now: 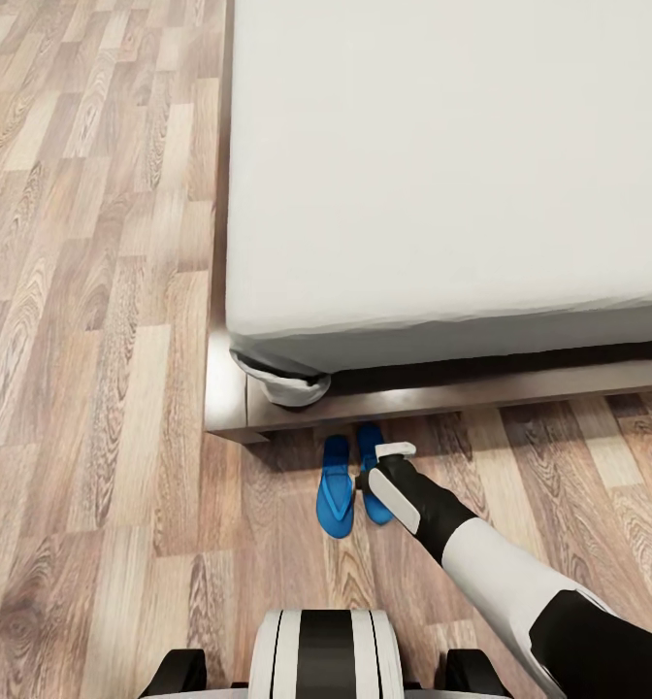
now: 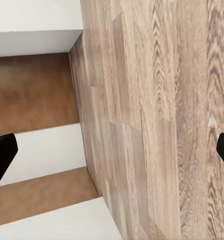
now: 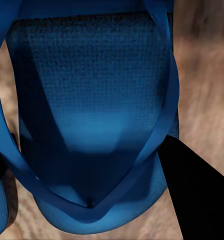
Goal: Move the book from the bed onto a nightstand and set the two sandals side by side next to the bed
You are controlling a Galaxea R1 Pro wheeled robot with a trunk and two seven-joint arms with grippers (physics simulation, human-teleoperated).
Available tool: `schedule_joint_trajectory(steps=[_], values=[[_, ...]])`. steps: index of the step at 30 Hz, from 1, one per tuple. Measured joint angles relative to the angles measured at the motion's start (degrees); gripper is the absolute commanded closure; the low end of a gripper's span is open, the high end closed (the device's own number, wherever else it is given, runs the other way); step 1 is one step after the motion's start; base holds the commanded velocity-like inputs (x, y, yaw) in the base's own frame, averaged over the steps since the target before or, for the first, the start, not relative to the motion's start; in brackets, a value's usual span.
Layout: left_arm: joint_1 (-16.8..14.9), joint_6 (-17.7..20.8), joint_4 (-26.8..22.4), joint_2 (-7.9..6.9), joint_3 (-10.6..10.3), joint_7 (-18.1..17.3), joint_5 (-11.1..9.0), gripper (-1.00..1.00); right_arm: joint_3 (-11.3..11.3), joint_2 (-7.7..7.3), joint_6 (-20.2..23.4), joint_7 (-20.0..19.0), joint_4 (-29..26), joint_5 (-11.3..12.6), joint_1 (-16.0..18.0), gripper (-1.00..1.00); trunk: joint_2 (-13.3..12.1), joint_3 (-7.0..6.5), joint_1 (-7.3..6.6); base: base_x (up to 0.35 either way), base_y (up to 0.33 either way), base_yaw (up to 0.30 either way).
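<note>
Two blue sandals lie on the wood-plank floor (image 1: 93,291) just off the foot corner of the bed (image 1: 442,175), side by side and parallel, heels toward the bed frame. Left sandal (image 1: 335,487) in full sight in the head view; right sandal (image 1: 372,456) partly under the right gripper (image 1: 379,481). From the left sandal, the right one sits at 3 o'clock, almost touching. The bed's dark wooden platform edge runs at 12 o'clock from both, close but apart.

Right wrist view: right sandal (image 3: 92,115) up close, textured blue footbed with its strap meeting in a V at the toe post. One dark finger (image 3: 197,195) shows on one side of the sandal, another at the frame's opposite edge, so the fingers are spread wide with the sandal between them. Contact with the sandal: cannot tell.

Right arm reaches from 4 o'clock in the head view, white forearm, black wrist.

Left wrist view: left gripper (image 2: 112,155) spread wide, black fingertips (image 2: 1,157) at opposite edges, nothing between them; floor planks and white and brown surfaces beyond.

Light grey mattress bare in the part shown. Robot base (image 1: 324,652) at 6 o'clock.
</note>
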State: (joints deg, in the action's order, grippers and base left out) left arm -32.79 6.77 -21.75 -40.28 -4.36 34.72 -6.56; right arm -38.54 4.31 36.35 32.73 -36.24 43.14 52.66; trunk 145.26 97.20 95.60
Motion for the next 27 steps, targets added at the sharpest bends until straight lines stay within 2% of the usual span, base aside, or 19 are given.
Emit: schedule_joint_trajectory(steps=[2,6,27], values=[[0.0,0.0,-0.01,0.0,0.0,0.0,0.0,-1.0,0.0,0.0,-0.01,0.0,0.0,0.01,0.01,1.0,0.0,0.0,0.0,0.0,0.0,0.0],[0.0,0.0,-0.02,0.0,0.0,0.0,-0.01,-1.0,-0.04,-0.03,-0.02,0.0,0.04,0.08,0.02,1.0,0.05,0.88,0.11,0.0,0.0,0.0],[0.01,0.0,-0.02,0.0,0.0,0.0,0.02,-1.0,-0.08,0.03,-0.02,-0.17,1.04,-0.03,0.41,1.0,0.05,0.89,0.1,0.0,0.0,0.0]])
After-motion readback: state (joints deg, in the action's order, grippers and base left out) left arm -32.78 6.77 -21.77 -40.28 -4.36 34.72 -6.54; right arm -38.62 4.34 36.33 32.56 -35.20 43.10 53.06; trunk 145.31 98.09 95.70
